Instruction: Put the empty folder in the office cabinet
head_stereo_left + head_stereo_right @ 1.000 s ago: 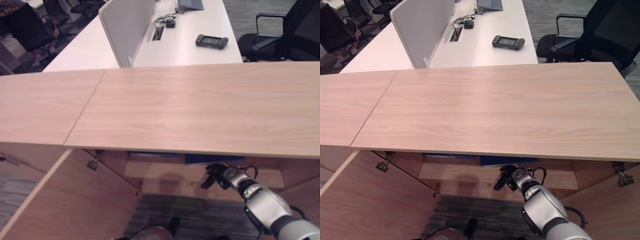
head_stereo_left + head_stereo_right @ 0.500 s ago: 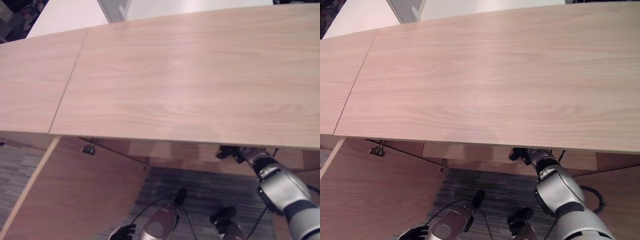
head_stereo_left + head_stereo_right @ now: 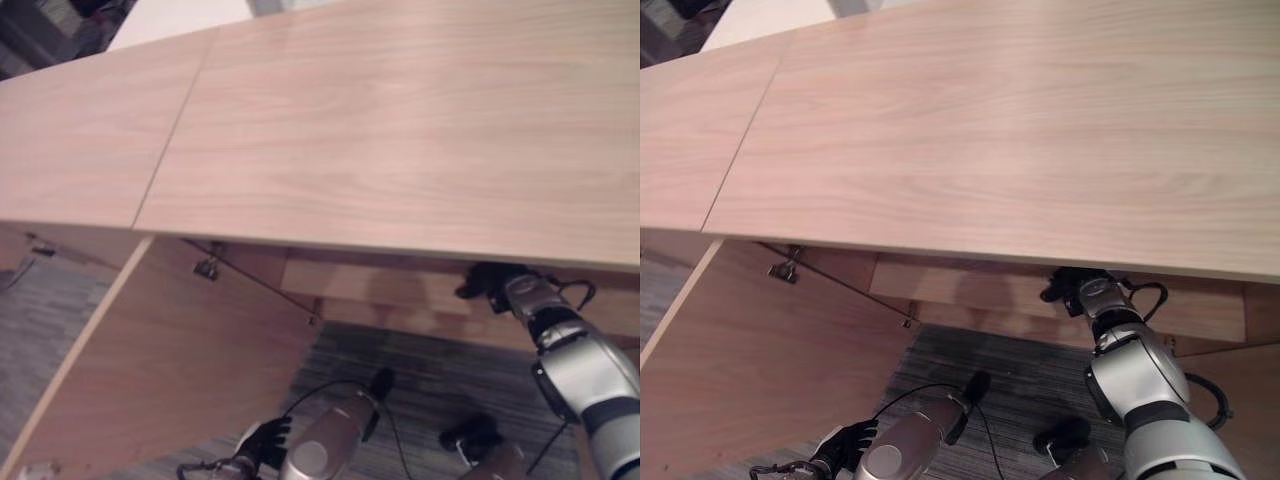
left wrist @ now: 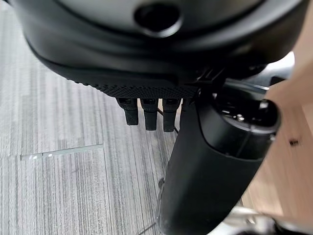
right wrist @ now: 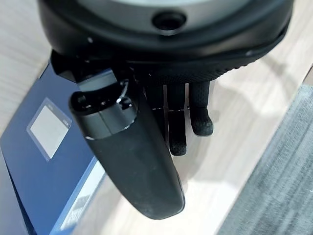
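The wooden counter (image 3: 400, 130) spans the head views, with the cabinet door (image 3: 170, 370) swung open beneath it at the left. On the cabinet shelf (image 5: 254, 117) lies the blue folder (image 5: 44, 166), flat, just beside the right robot hand (image 5: 188, 117), whose fingers are straight and hold nothing. The left robot hand (image 4: 146, 110) hangs low over the grey carpet (image 4: 58, 161), its fingers relaxed and empty.

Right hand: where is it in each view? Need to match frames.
Left eye view: right hand at lower right, under the cabinet top's front edge.
Right eye view: lower centre-right, same spot.
Right wrist view: own hand beside the blue folder.
Left wrist view: left hand over carpet.
Shared landmark: cabinet shelf.
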### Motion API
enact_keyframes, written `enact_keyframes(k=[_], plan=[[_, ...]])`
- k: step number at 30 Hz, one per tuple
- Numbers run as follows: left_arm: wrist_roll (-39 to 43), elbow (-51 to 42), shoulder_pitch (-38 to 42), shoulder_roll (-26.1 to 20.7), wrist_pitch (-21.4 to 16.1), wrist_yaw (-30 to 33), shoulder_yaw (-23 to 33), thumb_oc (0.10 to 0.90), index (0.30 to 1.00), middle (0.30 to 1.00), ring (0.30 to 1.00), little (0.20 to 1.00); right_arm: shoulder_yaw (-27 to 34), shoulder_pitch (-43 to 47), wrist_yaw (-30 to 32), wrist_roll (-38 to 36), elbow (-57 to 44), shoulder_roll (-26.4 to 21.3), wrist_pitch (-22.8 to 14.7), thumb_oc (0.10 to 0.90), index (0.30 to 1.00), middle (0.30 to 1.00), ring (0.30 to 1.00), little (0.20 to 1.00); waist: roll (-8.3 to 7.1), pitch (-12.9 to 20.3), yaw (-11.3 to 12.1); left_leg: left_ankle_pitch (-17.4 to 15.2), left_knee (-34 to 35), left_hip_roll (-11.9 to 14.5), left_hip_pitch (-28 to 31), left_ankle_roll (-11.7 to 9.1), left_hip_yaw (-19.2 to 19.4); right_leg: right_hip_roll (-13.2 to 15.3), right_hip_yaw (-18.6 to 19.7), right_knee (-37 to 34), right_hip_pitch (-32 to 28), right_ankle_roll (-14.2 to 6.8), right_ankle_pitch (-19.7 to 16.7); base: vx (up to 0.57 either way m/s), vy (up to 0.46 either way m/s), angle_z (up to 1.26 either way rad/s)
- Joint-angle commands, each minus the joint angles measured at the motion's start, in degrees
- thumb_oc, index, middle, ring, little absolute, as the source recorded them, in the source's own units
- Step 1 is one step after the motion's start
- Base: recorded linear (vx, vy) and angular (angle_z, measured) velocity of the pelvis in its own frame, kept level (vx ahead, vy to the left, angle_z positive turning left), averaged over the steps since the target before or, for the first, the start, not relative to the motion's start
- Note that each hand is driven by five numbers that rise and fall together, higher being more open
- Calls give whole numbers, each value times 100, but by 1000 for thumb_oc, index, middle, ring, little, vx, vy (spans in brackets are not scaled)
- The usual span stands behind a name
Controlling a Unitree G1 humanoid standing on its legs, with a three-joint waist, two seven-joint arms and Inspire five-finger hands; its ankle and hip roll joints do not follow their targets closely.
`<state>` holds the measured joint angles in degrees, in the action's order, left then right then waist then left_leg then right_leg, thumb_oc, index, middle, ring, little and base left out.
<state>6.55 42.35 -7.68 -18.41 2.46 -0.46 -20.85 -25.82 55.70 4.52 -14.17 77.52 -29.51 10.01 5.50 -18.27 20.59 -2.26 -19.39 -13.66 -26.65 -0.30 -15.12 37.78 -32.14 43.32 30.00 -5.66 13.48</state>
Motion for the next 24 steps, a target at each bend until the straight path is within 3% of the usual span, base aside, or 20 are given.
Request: enact_keyframes(k=[1,5,12,19,24], plan=[[90,164,-336,-208,36,143,-302,800,900,900,900,900,302,445,280,-820,-601,252,-922,800,900,900,900,900,262,195,412,-547,206,-424,203,403,6,479,516,-163,-381,-909,-958,0,0,0],[68,290,-390,-177,44,277,-334,800,900,900,900,900,700,317,775,-1515,-1189,521,-1374,800,900,900,900,900,273,324,446,-546,226,-483,234,437,-149,558,414,-87,-478,-917,-937,7,-20,9],[-79,498,-404,-207,-30,428,-321,800,900,900,900,900,949,-43,1318,-1375,-1878,545,-1643,800,900,900,900,900,322,423,464,-522,247,-503,262,441,-291,633,353,-17,-525,-934,-931,-16,-10,7],[2,513,-496,-157,-42,413,-343,800,900,900,900,900,534,-135,999,-978,-1393,472,-1358,800,900,900,900,900,258,512,380,-463,357,-410,301,425,-190,599,452,-51,-395,-934,-1011,-20,11,-1],[10,642,-559,-180,-59,376,-283,800,900,900,900,900,-35,-288,739,-242,-907,699,-1062,800,900,900,900,900,74,567,218,-313,723,-57,524,326,-118,211,235,-591,-634,-916,-1184,-6,-37,-15]])
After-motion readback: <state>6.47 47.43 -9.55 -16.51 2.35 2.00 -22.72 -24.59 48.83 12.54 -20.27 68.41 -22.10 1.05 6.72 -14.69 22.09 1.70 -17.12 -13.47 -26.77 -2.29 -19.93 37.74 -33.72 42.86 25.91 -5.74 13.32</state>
